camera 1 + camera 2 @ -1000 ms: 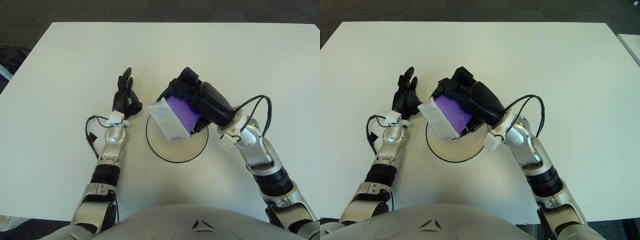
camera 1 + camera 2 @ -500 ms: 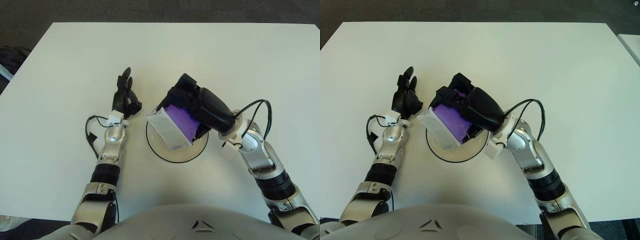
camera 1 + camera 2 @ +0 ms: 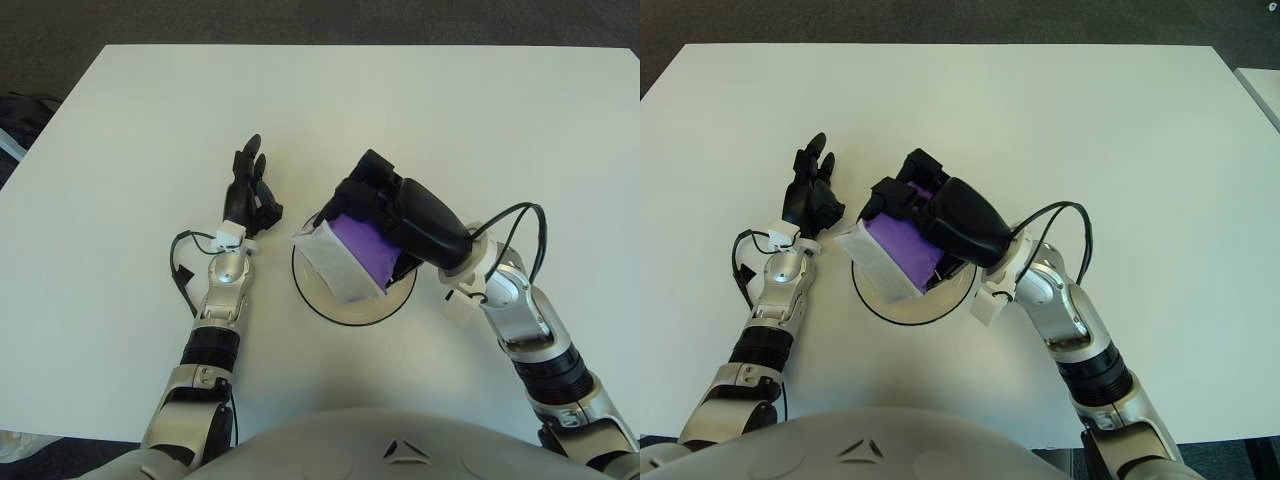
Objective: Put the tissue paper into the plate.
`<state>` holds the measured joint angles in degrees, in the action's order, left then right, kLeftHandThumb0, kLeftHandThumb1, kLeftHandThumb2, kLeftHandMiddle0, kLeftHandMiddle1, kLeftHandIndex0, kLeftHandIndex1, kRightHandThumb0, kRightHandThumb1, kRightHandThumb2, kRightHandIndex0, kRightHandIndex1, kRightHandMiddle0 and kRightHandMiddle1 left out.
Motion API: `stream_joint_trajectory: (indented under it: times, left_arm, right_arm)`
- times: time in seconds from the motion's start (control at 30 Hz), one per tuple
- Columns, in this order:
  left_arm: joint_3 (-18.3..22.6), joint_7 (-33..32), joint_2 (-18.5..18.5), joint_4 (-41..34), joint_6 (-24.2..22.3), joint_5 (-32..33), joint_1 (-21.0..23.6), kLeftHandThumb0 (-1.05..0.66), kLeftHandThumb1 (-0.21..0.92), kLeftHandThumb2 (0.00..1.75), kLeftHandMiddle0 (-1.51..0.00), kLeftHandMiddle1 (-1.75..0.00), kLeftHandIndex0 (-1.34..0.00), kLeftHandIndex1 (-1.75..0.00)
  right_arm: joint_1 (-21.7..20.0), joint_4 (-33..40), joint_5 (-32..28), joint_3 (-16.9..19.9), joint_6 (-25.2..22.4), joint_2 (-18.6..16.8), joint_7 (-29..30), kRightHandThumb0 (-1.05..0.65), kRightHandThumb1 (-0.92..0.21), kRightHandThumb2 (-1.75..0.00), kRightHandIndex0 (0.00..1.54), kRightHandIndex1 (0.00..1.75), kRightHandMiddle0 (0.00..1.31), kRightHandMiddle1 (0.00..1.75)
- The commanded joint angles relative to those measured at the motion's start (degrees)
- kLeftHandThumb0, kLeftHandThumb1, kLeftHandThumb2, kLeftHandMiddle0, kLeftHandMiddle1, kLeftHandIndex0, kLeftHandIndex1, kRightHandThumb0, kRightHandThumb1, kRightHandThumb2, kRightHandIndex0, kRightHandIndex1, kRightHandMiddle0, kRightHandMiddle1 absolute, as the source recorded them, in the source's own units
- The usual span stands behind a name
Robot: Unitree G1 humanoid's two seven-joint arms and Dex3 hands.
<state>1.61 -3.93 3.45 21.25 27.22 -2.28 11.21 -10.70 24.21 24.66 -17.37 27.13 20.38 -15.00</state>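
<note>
A purple and white tissue pack (image 3: 350,252) is held tilted above the round white plate (image 3: 352,303), whose dark rim shows around it. My right hand (image 3: 385,205) is shut on the pack, its black fingers wrapped over the pack's far end. The pack's white end points toward the plate's left rim. My left hand (image 3: 248,196) shows just left of the plate, fingers relaxed and holding nothing.
The white table (image 3: 150,120) spreads around the plate, with its far edge at the top and dark floor beyond. A dark object (image 3: 20,115) shows past the table's left edge.
My right hand has brought the tissue pack slightly lower and nearer over the plate, and the right forearm has shifted down. The left hand has stayed where it was.
</note>
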Motion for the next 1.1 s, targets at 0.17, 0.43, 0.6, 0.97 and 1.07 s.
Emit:
stream_joint_trajectory:
  times: [0.17, 0.43, 0.6, 0.97, 1.07]
  left_arm:
    - [0.3, 0.7, 0.4, 7.5, -0.8, -0.5, -5.8, -0.9, 0.92, 1.16, -0.26, 0.0, 0.0, -0.45]
    - [0.5, -0.2, 1.2, 10.3, 2.2, -1.6, -4.8, -0.89, 0.92, 1.15, -0.22, 0.0, 0.0, -0.42]
    - [0.2, -0.2, 1.7, 11.8, 4.3, -2.0, -4.5, -0.88, 0.92, 1.17, -0.21, 0.0, 0.0, -0.38]
    - [0.0, -0.5, 2.4, 14.5, 7.4, -2.5, -3.6, -0.88, 0.92, 1.19, -0.17, 0.0, 0.0, -0.32]
    - [0.0, -0.3, 2.5, 15.4, 8.3, -2.2, -3.2, -0.88, 0.92, 1.2, -0.18, 0.0, 0.0, -0.33]
  right_arm:
    - [-2.7, 0.3, 1.3, 0.5, -1.0, 2.6, -4.0, -0.78, -0.85, -0.67, 0.23, 1.01, 0.11, 1.13]
    - [-4.0, 1.1, 6.0, 1.4, -1.7, 5.2, -6.2, -1.03, -0.92, -0.7, 0.01, 0.07, 0.0, 0.07]
    - [-4.3, 1.5, 9.4, 1.7, -2.0, 5.4, -5.6, -1.05, -0.92, -0.7, 0.0, 0.01, 0.0, 0.01]
    - [-4.0, 0.5, 7.8, 2.1, -2.1, 4.9, -5.4, -1.05, -0.92, -0.73, 0.0, 0.0, 0.0, 0.0]
    - [-4.0, 0.2, 6.8, 2.0, -2.3, 4.7, -5.7, -1.05, -0.92, -0.76, 0.0, 0.0, 0.0, 0.0]
